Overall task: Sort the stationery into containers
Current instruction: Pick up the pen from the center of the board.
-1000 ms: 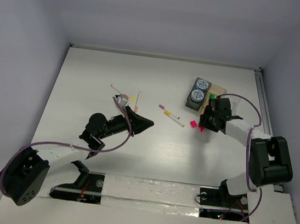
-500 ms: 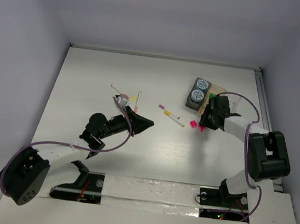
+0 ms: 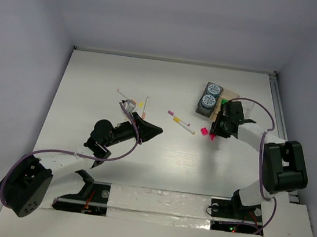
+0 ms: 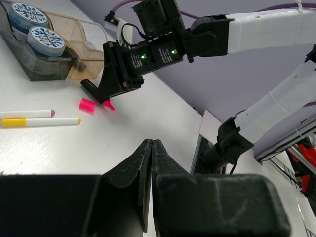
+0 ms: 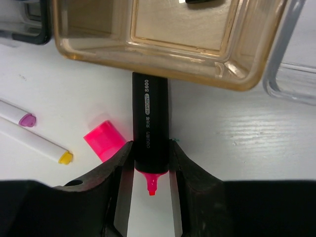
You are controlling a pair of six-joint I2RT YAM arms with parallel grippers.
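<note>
**One uncapped marker in your right gripper**

Your right gripper (image 5: pixel 150 148) has its jaws pressed against both sides of the black marker (image 5: pixel 149 111). The pinch sits close to the pink ink tip, which points back toward the wrist. The marker's butt end reaches the near wall of the tan tray (image 5: pixel 237 81). Whether the marker rests on the table (image 5: pixel 242 133) or hangs just above it, you can't tell from here.

Expect the marker to be light, stiff and smooth. A hard barrel like this could swivel or slip in a pinch so near one end, so a hold nearer mid-barrel would probably balance better. Keep the pads off the wet tip.

The pink cap (image 5: pixel 104 140) lies loose just beside the barrel. Two pens (image 5: pixel 37 140) lie further out, one purple-ended and one yellow-ended. Two canisters (image 4: pixel 45 39) sit in the tray's dark section (image 4: pixel 34 71).

Your left gripper (image 4: pixel 151 145) hovers well apart, its jaws pressed together on nothing.
</note>
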